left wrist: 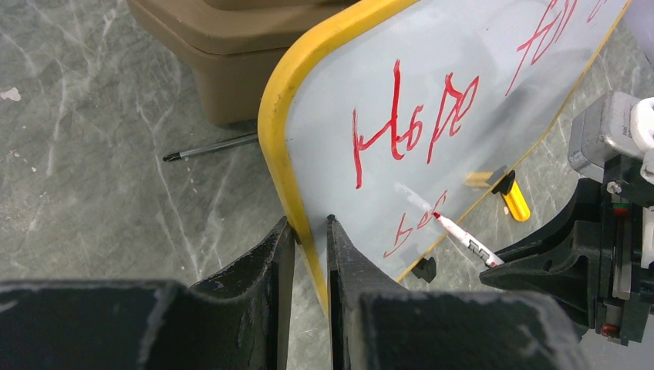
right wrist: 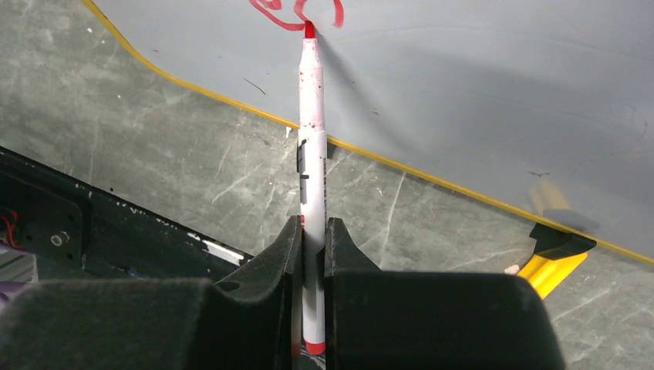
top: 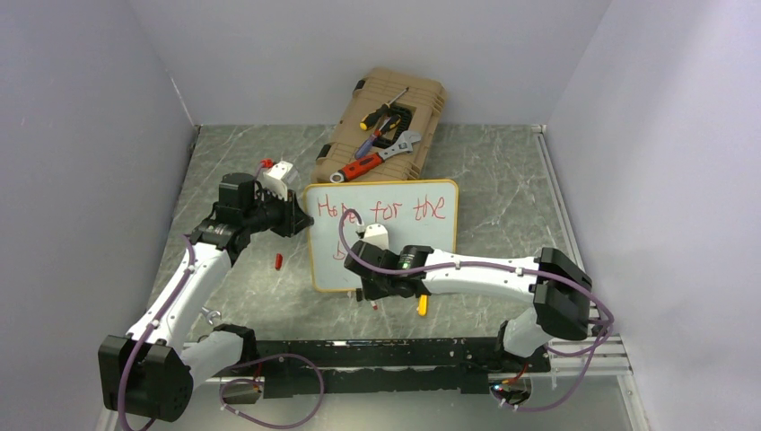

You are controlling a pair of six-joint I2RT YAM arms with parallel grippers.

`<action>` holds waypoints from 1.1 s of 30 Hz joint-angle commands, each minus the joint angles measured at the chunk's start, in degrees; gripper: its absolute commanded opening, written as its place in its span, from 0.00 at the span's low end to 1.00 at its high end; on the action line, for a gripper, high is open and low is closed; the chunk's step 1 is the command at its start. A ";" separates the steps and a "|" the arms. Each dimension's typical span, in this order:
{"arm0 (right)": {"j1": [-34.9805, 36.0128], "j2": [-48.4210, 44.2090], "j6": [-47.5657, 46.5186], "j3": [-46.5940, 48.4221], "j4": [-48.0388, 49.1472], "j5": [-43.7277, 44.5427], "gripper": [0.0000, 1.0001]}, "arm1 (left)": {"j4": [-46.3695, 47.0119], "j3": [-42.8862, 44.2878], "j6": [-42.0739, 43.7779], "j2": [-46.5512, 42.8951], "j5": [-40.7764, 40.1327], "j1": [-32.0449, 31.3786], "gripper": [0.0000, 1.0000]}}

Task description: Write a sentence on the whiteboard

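Observation:
The whiteboard (top: 422, 238) stands tilted at mid-table, with a yellow frame (left wrist: 278, 116) and black feet (left wrist: 423, 268). The sentence (top: 422, 208) is in red marker: "Hope for the" on the top line, with "Hope" (left wrist: 409, 127) close in the left wrist view. A few red letters (left wrist: 416, 225) begin a second line. My left gripper (top: 301, 220) (left wrist: 308, 223) is shut on the board's left edge. My right gripper (top: 366, 285) (right wrist: 311, 227) is shut on a white red-tipped marker (right wrist: 311, 131). Its tip touches the board (right wrist: 478, 92) at the fresh red strokes (right wrist: 285, 19).
A tan tool case (top: 381, 126) with screwdrivers, pliers and a wrench lies behind the board. A red cap (top: 278, 261) lies on the table left of the board. A yellow object (top: 422, 305) lies by the board's lower edge. A black rail (top: 404, 350) runs along the near edge.

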 commanded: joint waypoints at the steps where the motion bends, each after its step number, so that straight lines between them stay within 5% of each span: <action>1: -0.02 -1.74 2.89 -0.45 -2.60 1.95 0.00 | -0.71 1.25 0.81 -0.52 3.07 -1.43 0.00; 33: 0.24 -3.33 -1.06 1.90 0.61 5.38 0.00 | -0.74 1.26 0.84 -0.35 2.97 -1.42 0.00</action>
